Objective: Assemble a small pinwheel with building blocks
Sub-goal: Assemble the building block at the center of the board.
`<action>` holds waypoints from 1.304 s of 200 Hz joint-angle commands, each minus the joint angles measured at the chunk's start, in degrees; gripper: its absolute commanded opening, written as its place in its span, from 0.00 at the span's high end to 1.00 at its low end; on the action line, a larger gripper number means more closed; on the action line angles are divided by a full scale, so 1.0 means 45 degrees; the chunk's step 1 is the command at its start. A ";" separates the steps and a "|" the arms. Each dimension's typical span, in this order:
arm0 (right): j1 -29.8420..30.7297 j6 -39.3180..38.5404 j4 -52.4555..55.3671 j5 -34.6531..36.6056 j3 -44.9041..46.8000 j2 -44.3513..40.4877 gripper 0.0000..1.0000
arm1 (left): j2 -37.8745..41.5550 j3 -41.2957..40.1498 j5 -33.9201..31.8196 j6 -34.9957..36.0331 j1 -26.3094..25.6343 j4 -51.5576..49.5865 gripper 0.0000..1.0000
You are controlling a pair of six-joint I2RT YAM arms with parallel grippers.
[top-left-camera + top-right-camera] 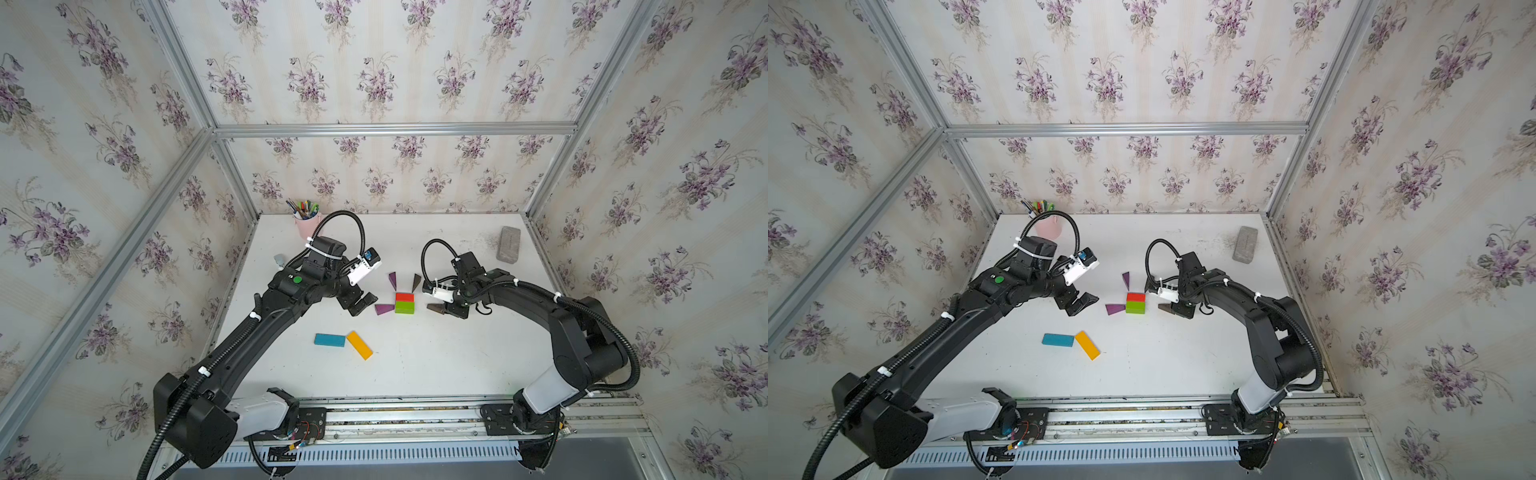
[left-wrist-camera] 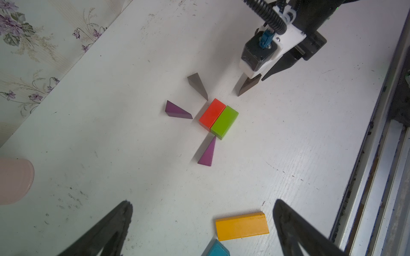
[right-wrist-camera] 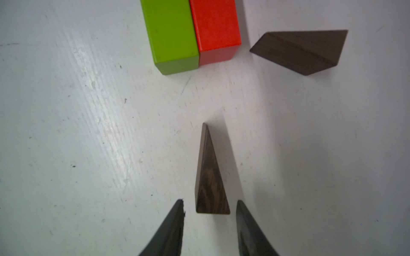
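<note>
At mid-tabletop the pinwheel is part laid. The red block and green block lie flush, long sides touching, with red on the far side.

Three wedges lie around this pair, and none is seen touching it:
- The first purple wedge lies left of the green block, tip toward it.
- The second purple wedge lies beyond the red block, off its far left corner, tip toward it.
- The first brown wedge lies off the far right corner, tip toward it.

The second brown wedge lies right of the green block and apart from it, flat on the tabletop, tip toward the blocks. The right gripper stands low at its wide end. Its jaws are narrowly parted, one on each side of that end. In the right wrist view a sliver of tabletop shows between each finger and the wood, so there is no grip.

The left gripper hovers just left of the first purple wedge. Its jaws are spread wide and hold nothing.

The blue bar and yellow bar lie nearer the robot, left of centre and well apart from the pinwheel. Blue lies crosswise and yellow slanted. Their ends are just beside each other; contact cannot be told.

A pen cup stands at the far left. A grey slab lies at the far right.
</note>
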State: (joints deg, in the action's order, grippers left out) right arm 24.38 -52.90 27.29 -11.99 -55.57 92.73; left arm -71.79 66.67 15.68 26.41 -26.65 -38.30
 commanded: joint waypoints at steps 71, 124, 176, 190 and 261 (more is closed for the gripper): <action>0.0090 -0.0663 -0.0204 0.0418 -0.0082 0.0418 0.60 | -0.0050 0.0108 0.0021 0.0068 0.0041 -0.0043 0.00; 0.0165 -0.0800 -0.0301 0.0432 -0.0285 0.0848 0.61 | -0.0097 0.0113 -0.0020 0.0048 0.0042 -0.0057 0.00; 0.0217 -0.0803 -0.0225 0.0341 -0.0375 0.1051 0.67 | -0.0112 0.0124 -0.0048 0.0048 0.0029 -0.0043 0.00; 0.0222 -0.0821 -0.0176 0.0340 -0.0399 0.1073 0.70 | -0.0088 0.0139 -0.0055 0.0029 0.0036 -0.0047 0.00; 0.0214 -0.0763 -0.0085 0.0096 -0.0337 0.1020 0.80 | -0.0084 0.0125 -0.0115 0.0003 0.0062 -0.0060 0.00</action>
State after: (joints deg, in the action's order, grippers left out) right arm 25.34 -55.70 26.33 -9.96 -57.28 97.36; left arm -72.20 66.76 15.14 26.41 -26.39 -38.33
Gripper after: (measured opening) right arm 0.232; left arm 0.996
